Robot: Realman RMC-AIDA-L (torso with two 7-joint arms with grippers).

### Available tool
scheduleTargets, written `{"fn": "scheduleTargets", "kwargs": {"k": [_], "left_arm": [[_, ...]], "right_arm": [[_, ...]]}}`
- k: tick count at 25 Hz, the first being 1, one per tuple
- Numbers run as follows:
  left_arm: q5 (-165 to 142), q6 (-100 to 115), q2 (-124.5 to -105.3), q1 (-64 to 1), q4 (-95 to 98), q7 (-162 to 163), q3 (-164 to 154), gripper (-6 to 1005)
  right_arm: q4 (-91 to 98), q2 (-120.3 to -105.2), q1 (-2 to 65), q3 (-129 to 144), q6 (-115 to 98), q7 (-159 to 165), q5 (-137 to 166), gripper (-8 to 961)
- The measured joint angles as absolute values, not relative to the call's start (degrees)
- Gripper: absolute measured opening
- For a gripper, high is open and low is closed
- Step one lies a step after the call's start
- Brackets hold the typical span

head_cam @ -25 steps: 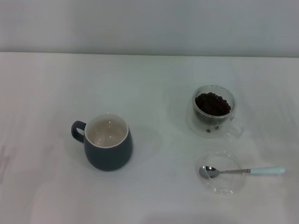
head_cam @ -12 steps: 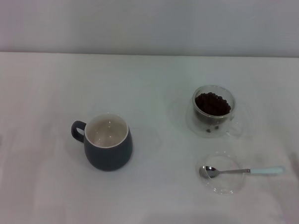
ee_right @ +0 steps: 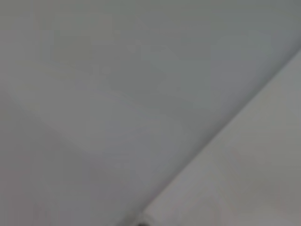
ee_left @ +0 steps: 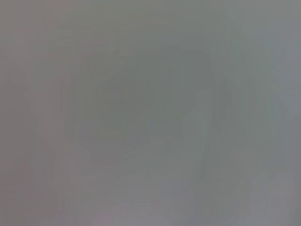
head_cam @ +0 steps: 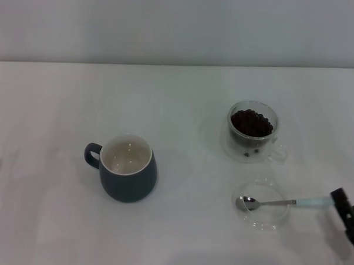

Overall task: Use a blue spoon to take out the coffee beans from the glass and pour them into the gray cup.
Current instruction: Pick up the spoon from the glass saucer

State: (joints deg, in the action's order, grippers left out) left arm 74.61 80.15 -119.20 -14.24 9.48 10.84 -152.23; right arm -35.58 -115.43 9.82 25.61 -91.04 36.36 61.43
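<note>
- White table (head_cam: 178, 238) fills the head view, with a pale wall behind it along the far edge.
- On the left half stands the gray cup (head_cam: 128, 176), upright, its cream inside bare and its small loop handle turned to the left.
- Well apart to the right, and farther back, stands the glass (head_cam: 253, 131), upright, with the coffee beans (head_cam: 251, 123) heaped dark inside it and its clear handle on the right side.
- Nearer than the glass sits a flat clear dish (head_cam: 262, 205); the blue spoon (head_cam: 285, 202) lies across it, metal bowl inside the dish and pale handle reaching out past the rim to the right.
- At the right edge the right gripper (head_cam: 347, 214) shows as a dark shape just beside the tip of the spoon handle; it is released, but whether it touches the handle cannot be told.
- Only the head view shows these things: the left wrist view is plain gray, and the right wrist view shows only pale blank surfaces.
- The left gripper appears in no view.
</note>
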Motion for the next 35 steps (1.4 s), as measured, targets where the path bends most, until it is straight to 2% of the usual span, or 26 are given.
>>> {"fn": "scheduleTargets", "kwargs": {"k": [17, 33, 35], "left_arm": [[74.6, 80.2, -119.18, -14.1, 8.7, 10.9, -152.2, 761], [74.6, 80.5, -119.18, -14.0, 8.7, 11.0, -152.1, 762], [74.6, 80.6, -119.18, -13.9, 8.7, 11.1, -152.0, 762]], "right_arm": [[-34.2, -115.73, 10.7, 15.4, -80.1, 34.9, 73.2, 824], [-31.9, -115.41, 11.3, 15.6, -78.4, 40.6, 76.8, 753], [-31.8, -115.41, 11.3, 15.5, -78.4, 40.8, 77.0, 628]]}}
